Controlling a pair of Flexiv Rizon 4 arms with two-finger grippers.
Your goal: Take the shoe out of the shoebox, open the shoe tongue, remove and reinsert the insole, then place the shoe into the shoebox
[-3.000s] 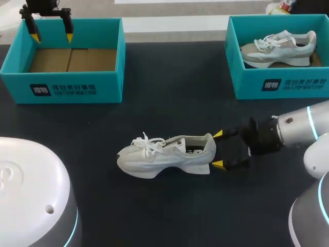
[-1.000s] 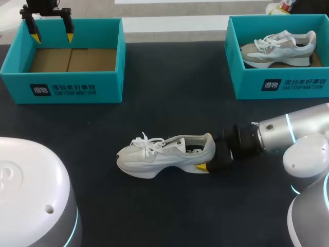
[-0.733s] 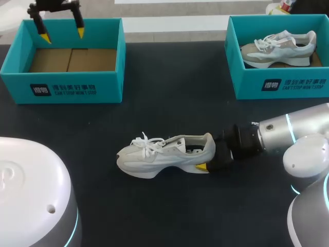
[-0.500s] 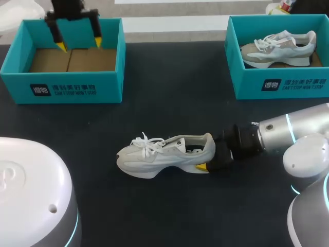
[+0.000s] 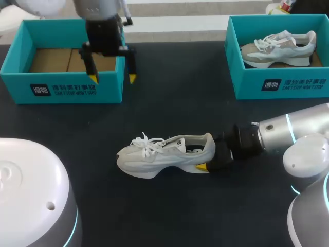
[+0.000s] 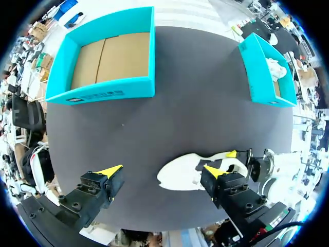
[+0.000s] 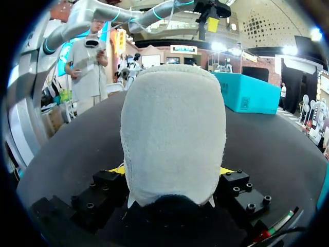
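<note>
The shoe (image 5: 164,154) rests on the surface (image 5: 169,98), well apart from the empty shoebox (image 5: 61,87). The right hand (image 5: 206,153) grasps its heel, likely to steady it for the tongue work. The left hand (image 5: 112,78), released, hangs over the shoebox's front corner.

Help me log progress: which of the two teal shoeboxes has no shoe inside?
The left shoebox, near the left end effector: only its bare cardboard floor shows. The right shoebox holds a pale shoe.

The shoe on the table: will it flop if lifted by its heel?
Probably tips toe-down: the right tool grips the shoe only by its heel. Its thick sole looks stiff, so probably won't fold. Laces may dangle.
</note>
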